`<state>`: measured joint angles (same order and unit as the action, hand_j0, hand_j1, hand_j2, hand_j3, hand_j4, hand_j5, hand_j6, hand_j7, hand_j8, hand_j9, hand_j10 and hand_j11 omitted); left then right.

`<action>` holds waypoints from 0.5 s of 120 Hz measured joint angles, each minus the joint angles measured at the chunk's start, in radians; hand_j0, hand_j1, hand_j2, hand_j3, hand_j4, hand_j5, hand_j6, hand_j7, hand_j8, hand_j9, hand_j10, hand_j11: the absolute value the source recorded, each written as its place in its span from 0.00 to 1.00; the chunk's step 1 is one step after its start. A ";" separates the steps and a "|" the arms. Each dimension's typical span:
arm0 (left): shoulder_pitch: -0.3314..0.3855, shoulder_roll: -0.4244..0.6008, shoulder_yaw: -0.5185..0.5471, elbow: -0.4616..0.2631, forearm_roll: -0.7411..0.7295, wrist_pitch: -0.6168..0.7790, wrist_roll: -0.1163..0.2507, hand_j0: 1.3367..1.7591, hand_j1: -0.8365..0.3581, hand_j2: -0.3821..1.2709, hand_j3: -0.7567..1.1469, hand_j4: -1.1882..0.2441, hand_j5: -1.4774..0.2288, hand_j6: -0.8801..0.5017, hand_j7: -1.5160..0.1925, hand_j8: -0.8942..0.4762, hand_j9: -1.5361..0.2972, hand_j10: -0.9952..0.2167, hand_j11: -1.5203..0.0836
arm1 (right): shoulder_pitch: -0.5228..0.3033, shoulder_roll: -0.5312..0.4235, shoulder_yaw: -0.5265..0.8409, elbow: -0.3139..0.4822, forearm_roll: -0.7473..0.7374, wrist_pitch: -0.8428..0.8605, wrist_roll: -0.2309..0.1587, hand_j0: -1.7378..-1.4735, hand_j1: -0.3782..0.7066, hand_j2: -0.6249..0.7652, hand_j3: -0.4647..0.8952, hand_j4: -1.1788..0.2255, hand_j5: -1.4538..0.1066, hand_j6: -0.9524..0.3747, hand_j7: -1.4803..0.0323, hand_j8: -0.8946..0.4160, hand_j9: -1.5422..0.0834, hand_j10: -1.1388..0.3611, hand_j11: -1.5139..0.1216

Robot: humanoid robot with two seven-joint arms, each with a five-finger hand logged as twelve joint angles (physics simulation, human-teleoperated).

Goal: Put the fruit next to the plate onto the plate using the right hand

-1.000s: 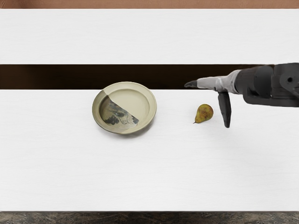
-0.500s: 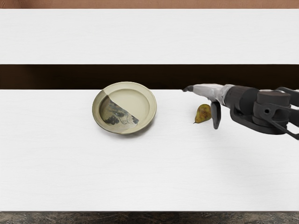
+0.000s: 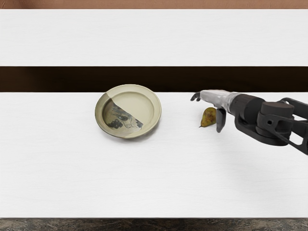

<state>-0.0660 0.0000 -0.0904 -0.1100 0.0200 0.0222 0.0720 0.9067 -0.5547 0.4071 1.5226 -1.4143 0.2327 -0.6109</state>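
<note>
On the white table (image 3: pixel 144 178), seen from the head view, a beige plate (image 3: pixel 98 111) with a dark painted pattern across its lower left half lay left of centre. The pear (image 3: pixel 207 117) sat on the tabletop well to the right of the plate, apart from it, its stem pointing left. The right hand (image 3: pixel 215 100) reached in from the right edge on a dark arm (image 3: pixel 269 122) and hung over the pear with its grip spread. Its fingers (image 3: pixel 196 96) stretched leftward past the far side of the fruit, and the thumb (image 3: pixel 220 121) pointed down just beside the pear's right side. Whether the thumb touched the fruit could not be told.
</note>
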 joint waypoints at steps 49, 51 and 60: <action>0.000 0.000 0.000 0.000 0.000 0.000 0.000 0.76 0.97 0.23 0.40 0.81 0.85 0.62 0.87 0.64 0.82 0.80 0.93 | 0.002 0.037 -0.003 -0.062 -0.001 0.000 0.000 0.30 0.28 0.42 0.34 0.67 0.74 0.54 0.78 0.50 0.76 0.60 0.74; 0.000 0.000 0.000 0.000 0.000 0.000 0.000 0.76 0.97 0.23 0.40 0.81 0.85 0.62 0.87 0.64 0.82 0.80 0.93 | 0.002 0.040 -0.004 -0.064 -0.001 0.000 0.000 0.30 0.28 0.42 0.34 0.67 0.74 0.54 0.78 0.50 0.76 0.60 0.74; 0.000 0.000 0.000 0.000 0.000 0.000 0.000 0.76 0.97 0.23 0.40 0.81 0.85 0.62 0.87 0.64 0.82 0.80 0.93 | 0.002 0.047 -0.005 -0.068 -0.001 -0.001 0.000 0.30 0.29 0.42 0.34 0.67 0.73 0.53 0.77 0.50 0.76 0.60 0.74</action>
<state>-0.0660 0.0000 -0.0903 -0.1100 0.0200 0.0222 0.0721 0.9092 -0.5074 0.4020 1.4543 -1.4154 0.2321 -0.6109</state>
